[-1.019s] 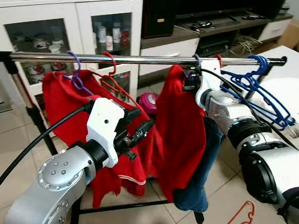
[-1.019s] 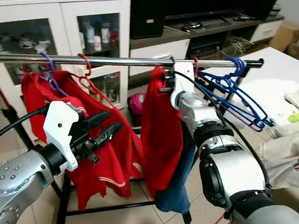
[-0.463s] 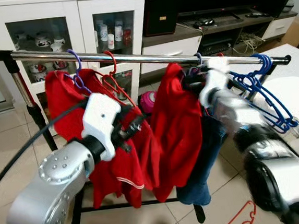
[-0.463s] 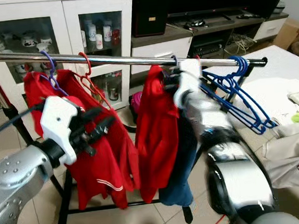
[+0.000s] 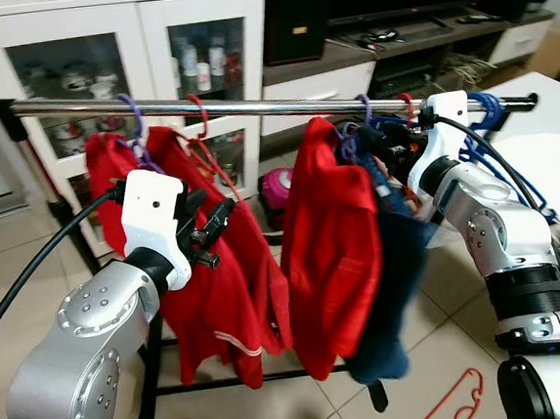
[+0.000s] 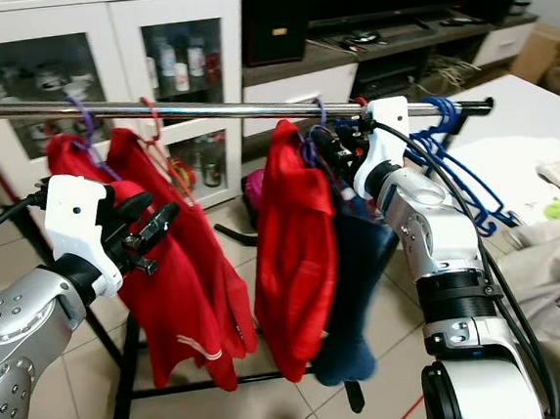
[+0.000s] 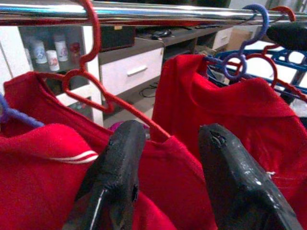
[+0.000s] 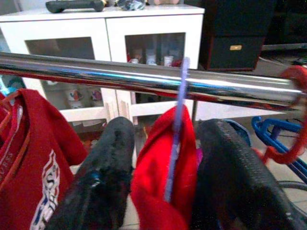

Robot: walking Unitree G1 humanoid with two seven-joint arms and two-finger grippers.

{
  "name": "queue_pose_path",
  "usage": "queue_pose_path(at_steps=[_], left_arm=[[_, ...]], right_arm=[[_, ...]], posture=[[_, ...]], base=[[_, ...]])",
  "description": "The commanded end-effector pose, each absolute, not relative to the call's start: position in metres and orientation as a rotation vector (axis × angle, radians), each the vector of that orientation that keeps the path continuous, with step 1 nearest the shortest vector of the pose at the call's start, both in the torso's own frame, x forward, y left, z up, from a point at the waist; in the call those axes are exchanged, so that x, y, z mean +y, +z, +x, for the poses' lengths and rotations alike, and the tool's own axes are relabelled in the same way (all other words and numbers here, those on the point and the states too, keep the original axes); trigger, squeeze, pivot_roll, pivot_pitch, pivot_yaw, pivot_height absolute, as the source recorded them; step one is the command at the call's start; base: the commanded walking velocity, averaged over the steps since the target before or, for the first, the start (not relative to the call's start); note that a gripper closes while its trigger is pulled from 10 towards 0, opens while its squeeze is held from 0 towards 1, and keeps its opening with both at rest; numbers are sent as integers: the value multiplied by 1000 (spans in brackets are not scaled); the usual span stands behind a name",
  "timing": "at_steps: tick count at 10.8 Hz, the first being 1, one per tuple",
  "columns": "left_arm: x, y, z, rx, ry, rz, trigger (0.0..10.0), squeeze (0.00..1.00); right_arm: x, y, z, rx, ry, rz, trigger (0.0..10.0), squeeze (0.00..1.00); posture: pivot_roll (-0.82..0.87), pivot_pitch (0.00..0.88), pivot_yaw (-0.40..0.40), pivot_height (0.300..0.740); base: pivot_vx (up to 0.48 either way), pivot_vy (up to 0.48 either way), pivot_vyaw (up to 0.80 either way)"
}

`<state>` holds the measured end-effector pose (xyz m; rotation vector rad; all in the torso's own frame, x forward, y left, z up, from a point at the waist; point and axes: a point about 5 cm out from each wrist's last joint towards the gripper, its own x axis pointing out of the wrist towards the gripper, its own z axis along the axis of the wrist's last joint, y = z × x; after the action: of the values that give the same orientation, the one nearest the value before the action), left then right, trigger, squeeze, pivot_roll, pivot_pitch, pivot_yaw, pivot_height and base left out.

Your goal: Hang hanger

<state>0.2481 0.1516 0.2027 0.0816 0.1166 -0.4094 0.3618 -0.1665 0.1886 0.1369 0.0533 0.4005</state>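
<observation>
Right end effector (image 8: 165,172) astride thin purple hanger (image 8: 176,129) w/ red shirt (image 8: 160,167).

Right claw (image 6: 339,155) at garment (image 6: 288,248).

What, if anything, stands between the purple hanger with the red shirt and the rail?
Nothing visible does. The purple hanger with the red shirt already reaches up across the rail, its neck between the fingers of the open right gripper. The left gripper hovers open by other red clothes.
</observation>
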Motion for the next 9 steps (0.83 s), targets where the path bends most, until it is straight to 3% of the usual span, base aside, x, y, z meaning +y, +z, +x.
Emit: queue_pose_path(at_steps=[1,7,8,9], left_arm=[[149,203,248,122,-419,84,10000,0],[149,203,248,122,-419,84,10000,0],[152,201,248,130,-394,70,10000,0],[157,175,236,125,-316,73,10000,0]], right_arm=[[-168,193,362,43,401,137,10000,1000],[-168,193,362,43,401,137,10000,1000],[-172,199,348,47,411,142,10000,1000],[-158,157,253,18,376,146,10000,0]], posture=[[194,0,-99,740],[194,0,-99,740],[188,0,-94,740],[133,0,-74,740]], base=[[0,0,0],[0,0,0],[0,0,0],[0,0,0]])
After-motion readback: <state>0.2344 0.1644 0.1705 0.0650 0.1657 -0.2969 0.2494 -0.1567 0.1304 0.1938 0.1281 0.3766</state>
